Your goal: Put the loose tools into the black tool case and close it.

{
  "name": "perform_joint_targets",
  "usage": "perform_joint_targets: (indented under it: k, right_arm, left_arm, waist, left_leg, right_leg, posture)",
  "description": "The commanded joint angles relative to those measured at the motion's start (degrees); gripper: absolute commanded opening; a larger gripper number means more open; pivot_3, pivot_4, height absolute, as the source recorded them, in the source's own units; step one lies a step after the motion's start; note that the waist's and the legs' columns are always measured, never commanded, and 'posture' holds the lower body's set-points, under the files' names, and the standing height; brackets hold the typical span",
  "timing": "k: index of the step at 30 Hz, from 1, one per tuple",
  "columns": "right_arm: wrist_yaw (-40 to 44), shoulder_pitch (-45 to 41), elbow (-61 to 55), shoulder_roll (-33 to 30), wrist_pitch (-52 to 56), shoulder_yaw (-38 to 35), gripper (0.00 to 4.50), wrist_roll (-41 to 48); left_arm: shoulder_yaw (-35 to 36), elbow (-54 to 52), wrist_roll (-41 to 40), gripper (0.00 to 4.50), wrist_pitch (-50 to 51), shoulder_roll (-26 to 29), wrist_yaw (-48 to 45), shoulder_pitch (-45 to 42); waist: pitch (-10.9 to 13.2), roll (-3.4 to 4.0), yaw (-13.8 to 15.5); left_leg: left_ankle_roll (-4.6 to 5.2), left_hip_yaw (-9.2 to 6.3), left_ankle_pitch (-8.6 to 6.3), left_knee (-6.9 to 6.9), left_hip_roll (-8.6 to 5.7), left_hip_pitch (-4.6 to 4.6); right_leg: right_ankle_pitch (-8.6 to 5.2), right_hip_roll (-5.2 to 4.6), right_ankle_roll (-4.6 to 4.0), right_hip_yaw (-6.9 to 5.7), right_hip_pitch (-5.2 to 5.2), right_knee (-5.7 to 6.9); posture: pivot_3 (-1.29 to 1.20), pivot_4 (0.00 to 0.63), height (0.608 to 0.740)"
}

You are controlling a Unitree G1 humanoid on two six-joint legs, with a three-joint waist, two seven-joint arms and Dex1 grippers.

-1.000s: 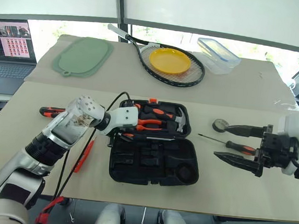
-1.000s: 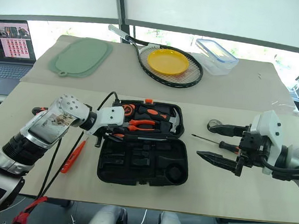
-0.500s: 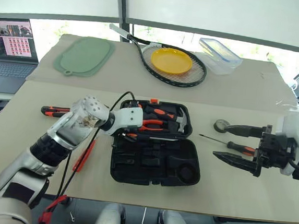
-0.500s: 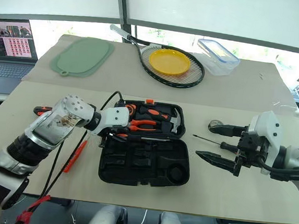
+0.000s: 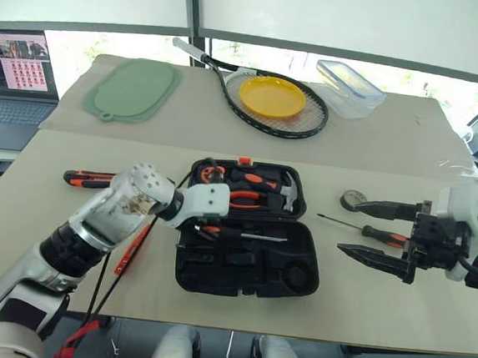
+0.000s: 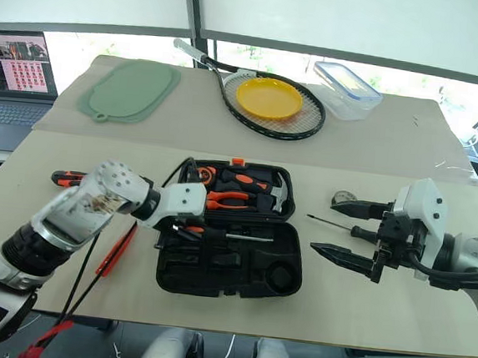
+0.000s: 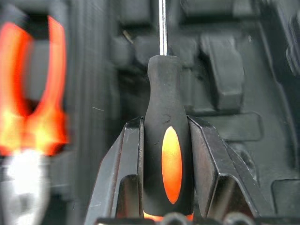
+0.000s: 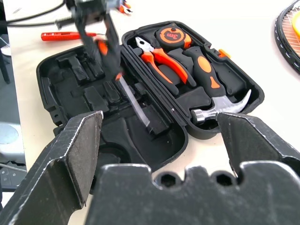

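Observation:
The black tool case [image 5: 297,278] lies open in the middle of the near table. My left gripper [image 7: 168,140] is shut on a black-and-orange screwdriver [image 7: 169,154], whose handle sits between both fingers. It hangs just over the left part of the case's recessed half, with the steel shaft [image 5: 255,236] pointing right. My right gripper [image 5: 349,227] stands open to the right of the case. Between its fingers, on the table, lies the second screwdriver [image 5: 376,235]. A small dark tape roll [image 5: 354,199] sits just beyond it. An orange-black utility knife [image 5: 88,179] and a slim orange tester pen [image 5: 135,249] lie left of the case.
Orange-handled pliers [image 5: 242,196] and a hammer [image 5: 286,196] sit in the case's far half. On the far table are a green mat [image 5: 134,90], a racket [image 5: 306,126] under a yellow plate [image 5: 271,96], and a clear box [image 5: 349,88]. A laptop [image 5: 13,75] stands far left. Black cables [image 5: 109,276] trail from my left arm.
My left gripper has drawn the screwdriver slightly back and down, from the case's hinge line to over its near half. The right gripper has kept still.

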Motion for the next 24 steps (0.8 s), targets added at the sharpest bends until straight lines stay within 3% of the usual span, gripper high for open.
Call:
perform_joint_targets:
  k: [1,12,24]
  right_arm:
    - [-0.44,-0.32,-1.31,0.12,0.0,-1.65,4.5,1.41]
    - [-0.66,1.29,-1.98,0.08,-0.02,-2.72,4.5,1.94]
    - [-1.14,1.63,-1.92,0.26,-0.33,-2.75,4.5,2.16]
  left_arm:
    - [-0.09,2.47,2.63,0.88,-1.02,0.11,2.11,-1.3]
    - [3.68,3.11,-1.88,0.88,3.21,-2.09,1.96,-4.04]
    - [0.64,2.9,0.7,0.88,0.0,-0.1,1.65,-2.41]
  waist:
    - [0.0,0.0,0.08]
    - [0.0,0.0,0.17]
    - [0.0,0.0,0.08]
  left_leg:
    - [0.0,0.0,0.0,0.0,-0.01,0.02]
    - [0.04,-0.04,0.02,0.11,-0.01,0.01]
    - [0.05,-0.04,0.02,0.11,-0.01,-0.04]
  right_leg:
    - [0.0,-0.01,0.0,0.0,0.02,0.01]
    - [0.04,0.0,0.02,0.03,0.03,0.08]
    - [0.04,0.0,0.03,0.03,0.0,0.06]
  posture:
    - [0.0,0.15,0.738]
    - [0.0,0.15,0.738]
    - [0.0,0.15,0.738]
